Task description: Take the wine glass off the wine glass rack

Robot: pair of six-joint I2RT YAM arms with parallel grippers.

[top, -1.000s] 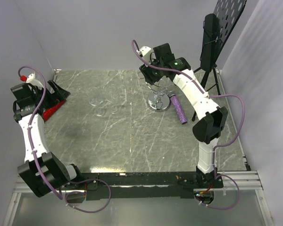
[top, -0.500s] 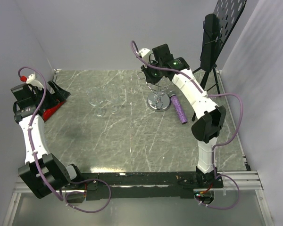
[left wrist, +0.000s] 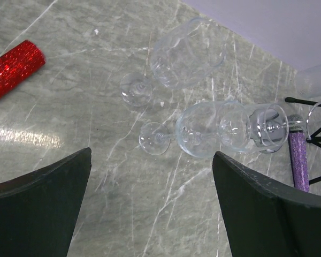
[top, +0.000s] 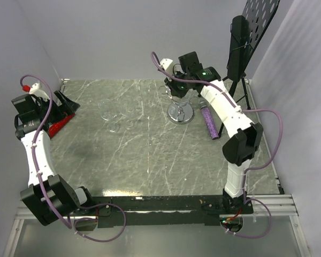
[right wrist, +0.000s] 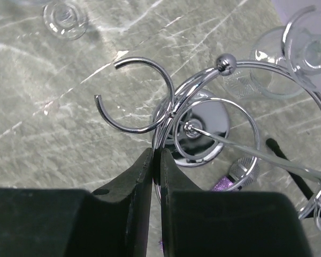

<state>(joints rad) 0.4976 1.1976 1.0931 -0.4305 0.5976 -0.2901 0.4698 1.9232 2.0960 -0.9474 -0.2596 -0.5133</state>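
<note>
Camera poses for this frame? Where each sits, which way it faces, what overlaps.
Top external: high behind the bases, looking down at the table; both arms show.
Left wrist: angled down at standing glasses; open left gripper at bottom.
Right wrist: directly above the wine glass rack, looking down; shut right gripper at bottom.
Shared: purple stick in both wrist views.

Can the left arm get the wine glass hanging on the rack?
Probably not from there. The left end effector is open but sits far across the table, and the right arm leans over the wine glass rack where the wine glass hangs.
</note>
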